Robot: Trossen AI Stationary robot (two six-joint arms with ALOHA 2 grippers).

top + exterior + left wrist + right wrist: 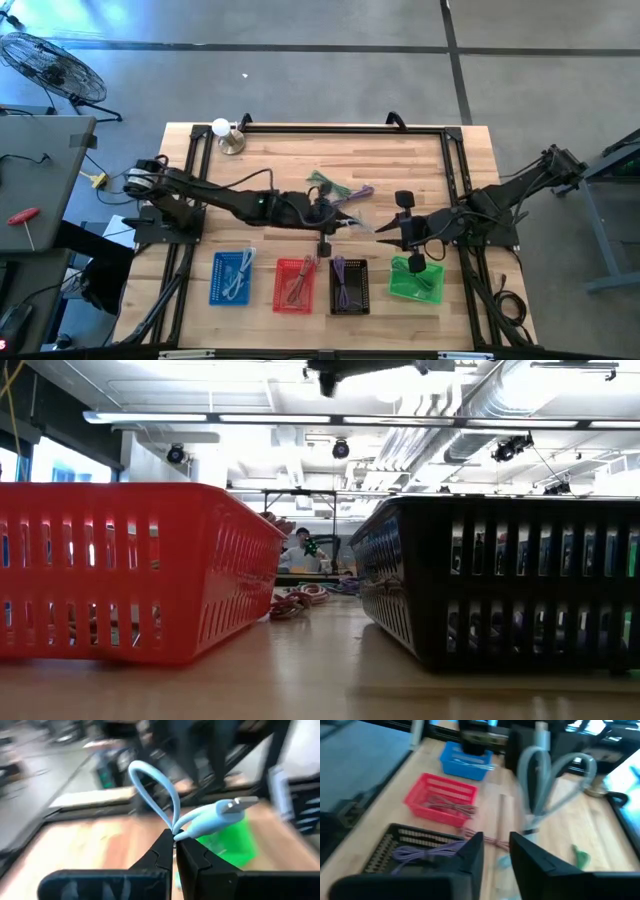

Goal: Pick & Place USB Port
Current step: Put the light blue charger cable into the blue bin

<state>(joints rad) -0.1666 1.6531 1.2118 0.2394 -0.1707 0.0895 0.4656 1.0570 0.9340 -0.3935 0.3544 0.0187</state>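
A light blue USB cable (200, 820), bent into a loop (150, 780) with its metal plug (242, 803) sticking out, hangs above the table's middle (362, 223). My left gripper (175, 845) is shut on it and reaches in from the table's left (348, 226). My right gripper (496, 851) comes in from the right (382, 232), facing the left one. Its fingers stand apart, and the cable (540, 795) shows blurred just beyond them. Whether they touch it I cannot tell. My left gripper pinches the cable between its two fingertips (162, 849). They close where the strands come together (176, 833), at the foot of the loop and just behind the plug. The fingers reach in nearly level from the table's left. Loop and plug stick out past the tips, clear of the table.
Along the near edge stand a blue basket (232, 277), a red one (295, 284), a black one (349, 286) and a green one (418, 279), each with cables inside. A pile of loose cables (336, 187) lies behind the grippers. A white lamp (224, 132) stands at the far left.
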